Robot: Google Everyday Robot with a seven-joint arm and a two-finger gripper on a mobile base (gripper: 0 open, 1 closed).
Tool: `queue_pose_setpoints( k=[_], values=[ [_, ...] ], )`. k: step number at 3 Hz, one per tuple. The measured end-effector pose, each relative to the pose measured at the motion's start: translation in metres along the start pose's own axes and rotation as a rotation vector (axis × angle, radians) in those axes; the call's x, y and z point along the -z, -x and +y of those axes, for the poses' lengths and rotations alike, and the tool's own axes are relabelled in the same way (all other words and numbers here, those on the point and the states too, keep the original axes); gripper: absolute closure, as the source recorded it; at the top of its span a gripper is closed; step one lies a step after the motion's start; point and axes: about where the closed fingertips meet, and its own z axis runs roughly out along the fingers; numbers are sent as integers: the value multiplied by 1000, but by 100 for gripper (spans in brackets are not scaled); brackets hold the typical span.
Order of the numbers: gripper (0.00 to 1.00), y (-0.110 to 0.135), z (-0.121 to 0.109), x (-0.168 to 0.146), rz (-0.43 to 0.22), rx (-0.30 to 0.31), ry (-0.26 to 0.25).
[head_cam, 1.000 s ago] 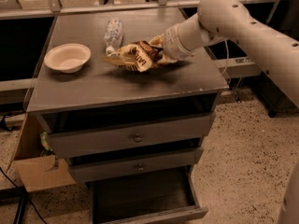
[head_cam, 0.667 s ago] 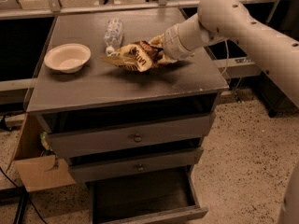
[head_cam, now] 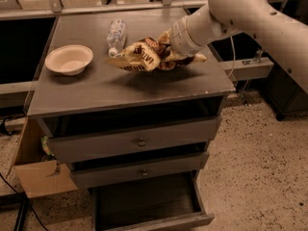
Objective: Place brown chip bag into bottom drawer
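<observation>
My fingers (head_cam: 167,50) are clenched on the crinkled dark brown and cream foil chip bag (head_cam: 139,59), holding it just over the grey metal worktop (head_cam: 96,88). Beyond the bag from them lie a clear plastic bottle (head_cam: 116,35) and a white bowl (head_cam: 69,59). Well below them, the deep grey bottom drawer (head_cam: 163,222) stands pulled open.

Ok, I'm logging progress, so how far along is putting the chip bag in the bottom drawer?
Done: the bottom drawer is pulled open. In hand: the tool grips the chip bag and holds it just above the cabinet top, near the bottle. Left: carrying the bag down to the drawer and letting go.
</observation>
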Motion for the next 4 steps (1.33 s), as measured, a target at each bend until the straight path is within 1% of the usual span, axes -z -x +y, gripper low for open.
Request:
queue_pose_setpoints(
  k=[1,2,3,4],
  values=[
    [100,13,7,31,35,-11,-31],
    [100,25,25,57,84,-42,-59],
    [100,38,49,83,151,-87,-88],
    [100,55,90,102,241,-173,-88]
  ],
)
